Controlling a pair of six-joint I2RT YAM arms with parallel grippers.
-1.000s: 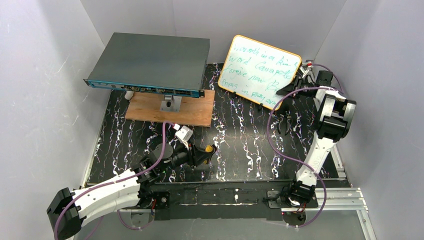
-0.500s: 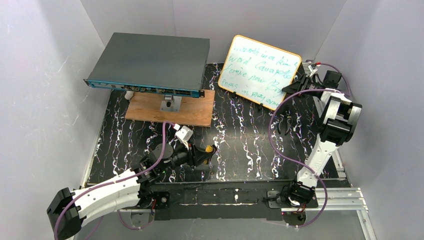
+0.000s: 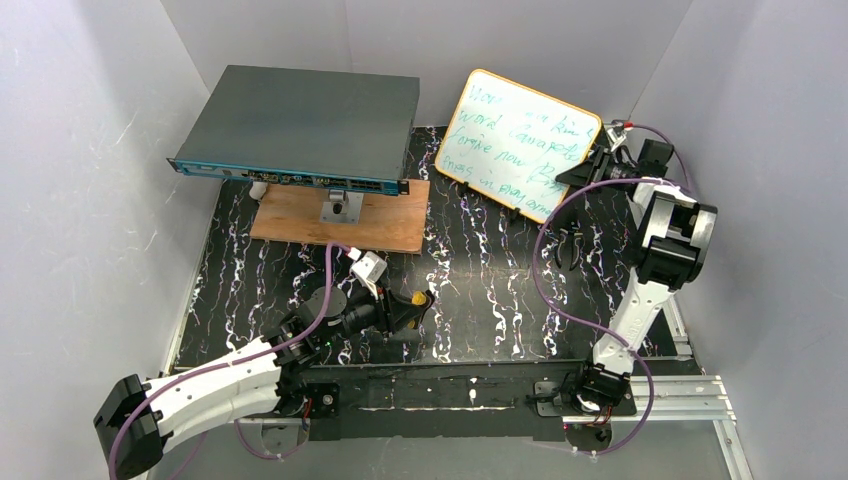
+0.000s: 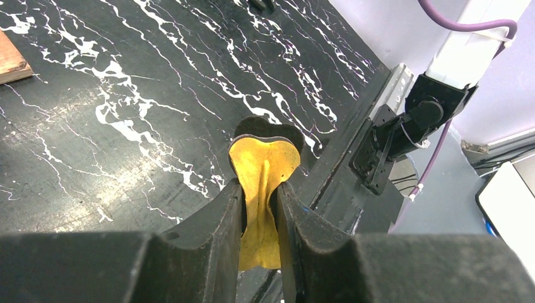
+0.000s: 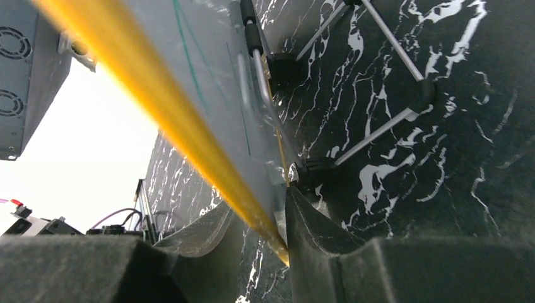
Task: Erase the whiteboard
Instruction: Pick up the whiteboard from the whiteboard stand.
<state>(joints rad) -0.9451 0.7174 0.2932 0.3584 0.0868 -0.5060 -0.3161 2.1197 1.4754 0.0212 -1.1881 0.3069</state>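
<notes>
whiteboard (image 3: pixel 520 143) sits at the back right of the worktop (image 3: pixel 480 290), propped at a tilt on a thin wire stand (image 5: pixel 385 38), green writing across most of the face afaict; right pincer (image 5: pixel 271 208) is closing around its yellow-framed edge by the lower right corner; left pincer (image 4: pixel 260 189) is low near the front, well apart from the board, squeezed narrow on a yellow pad (image 4: pixel 262 158)

what worries me, imo: the board will only be held at one edge, so pushing the pad on the far side could twist it in the grip or rock it off those skinny legs; too light and the ink just smears; the pad's pinched by a thin bit in the middle, so dragging sideways could peel it out; also the left arm has to reach right across, and the right arm's purple cable (image 3: pixel 545 260) loops close to that path, so could snag, tbh
</notes>
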